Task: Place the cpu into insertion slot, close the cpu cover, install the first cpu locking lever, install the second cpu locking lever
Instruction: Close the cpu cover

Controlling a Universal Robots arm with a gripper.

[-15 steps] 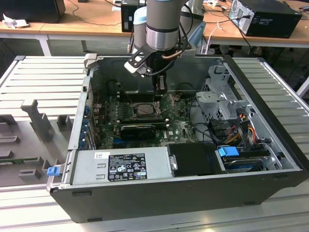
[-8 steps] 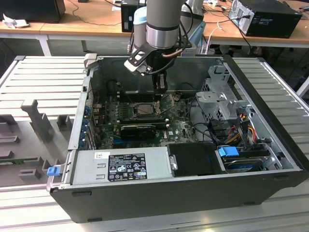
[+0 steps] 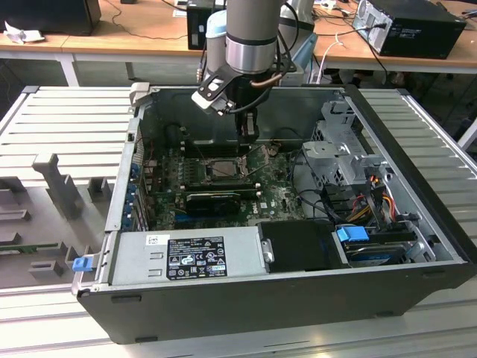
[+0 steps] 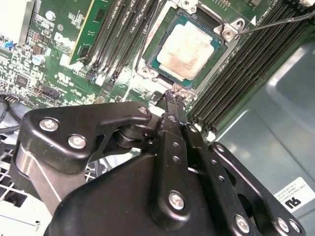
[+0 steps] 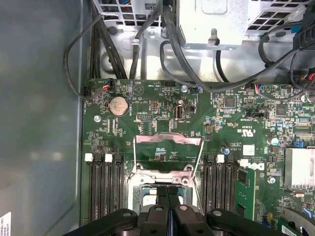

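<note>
The gripper (image 4: 173,94) has its 2 black fingers pressed together with nothing between them, and it holds nothing. In the second wrist view its tip sits right at one edge of the insertion slot (image 4: 227,33), though I cannot tell if it touches the metal rim. The cpu (image 4: 189,44) lies flat inside that slot, dull silver top up, with its green border showing all round.

In the first wrist view the cpu cover (image 5: 170,138) is raised off the slot just beyond the fingertips, and green board shows through its square window. A thin wire locking lever (image 5: 134,155) stands on each side of the cover, neither one latched down. Rows of long black memory slots (image 5: 104,187) flank the socket on both sides, and a round coin battery (image 5: 118,104) sits farther out on the board.

In the exterior view the arm reaches straight down into the open computer case (image 3: 223,298), which rests on a ribbed grey desk (image 3: 59,119).
</note>
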